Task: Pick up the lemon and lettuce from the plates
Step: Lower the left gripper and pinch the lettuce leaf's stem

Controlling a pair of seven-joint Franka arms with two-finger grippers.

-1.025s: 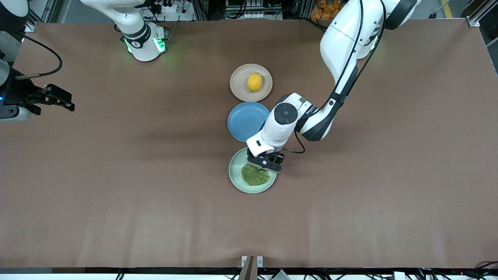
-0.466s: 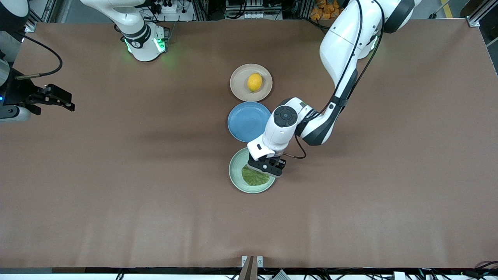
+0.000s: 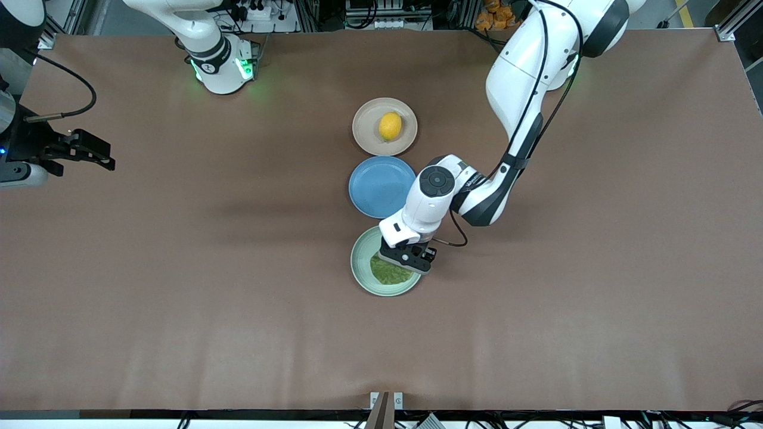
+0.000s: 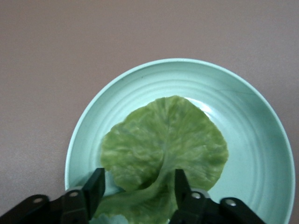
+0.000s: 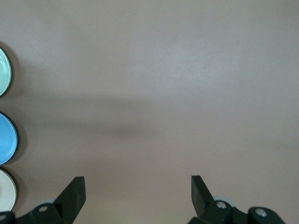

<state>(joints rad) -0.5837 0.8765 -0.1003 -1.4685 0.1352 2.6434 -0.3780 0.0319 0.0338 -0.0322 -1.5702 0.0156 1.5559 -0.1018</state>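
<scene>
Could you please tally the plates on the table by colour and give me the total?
Beige plate, holding the lemon: 1
Blue plate, bare: 1
Mint green plate, holding the lettuce: 1
Total plates: 3

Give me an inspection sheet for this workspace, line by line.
Surface: brown matte table, plates in a row mid-table.
Job's things: small yellow lemon on round beige plate; crinkled green lettuce leaf on round mint plate, nearest the front camera.
Clutter: round blue plate between them.
Grippers: left gripper open, straddling the lettuce's stem; right gripper open, waiting over bare table.
Cables: black cable at the left wrist.
Surroundings: equipment and orange items beyond the table.
</scene>
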